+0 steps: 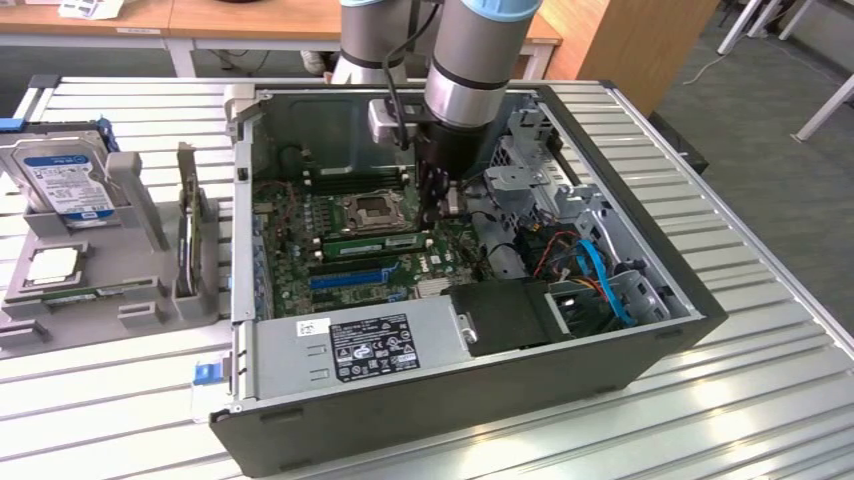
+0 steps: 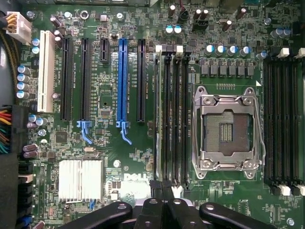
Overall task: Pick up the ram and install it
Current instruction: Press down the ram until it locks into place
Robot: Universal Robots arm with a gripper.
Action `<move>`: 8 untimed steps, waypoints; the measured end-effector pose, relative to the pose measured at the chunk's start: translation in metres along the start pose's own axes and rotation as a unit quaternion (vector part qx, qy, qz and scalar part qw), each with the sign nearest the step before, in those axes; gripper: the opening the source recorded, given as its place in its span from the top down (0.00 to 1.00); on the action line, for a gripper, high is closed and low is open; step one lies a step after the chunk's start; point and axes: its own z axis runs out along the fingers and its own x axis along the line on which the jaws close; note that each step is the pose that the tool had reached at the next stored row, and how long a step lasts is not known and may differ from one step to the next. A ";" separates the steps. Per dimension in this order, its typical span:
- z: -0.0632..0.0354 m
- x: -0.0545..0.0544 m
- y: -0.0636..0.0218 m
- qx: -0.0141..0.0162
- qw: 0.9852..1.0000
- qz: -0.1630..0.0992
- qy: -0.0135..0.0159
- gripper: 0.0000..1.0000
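The gripper [image 2: 162, 187] is fully closed, nothing held, at one end of the ram [image 1: 376, 243], which is set on the board [image 1: 287, 255] beside the socket [image 1: 371, 210]. If pressed unevenly, it could be left half-seated.

Bright, even overhead light is noted in the exterior view, with broad glare bands recorded on the table [image 1: 747, 400] slats, strongest toward that view's right. The case [image 1: 441, 420] interior is left dimmer, shade being cast over the motherboard [image 1: 287, 245] by the walls and the arm [image 1: 461, 90]. In the wrist view the motherboard is evenly lit, the heatsink [image 2: 81, 179] being washed out almost to white.
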 end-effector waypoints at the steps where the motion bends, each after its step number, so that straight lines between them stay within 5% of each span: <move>1: 0.0006 0.000 0.0000 0.000 1.000 0.000 0.000 0.90; 8: 0.0020 0.000 -0.0001 0.000 1.000 0.000 0.000 0.90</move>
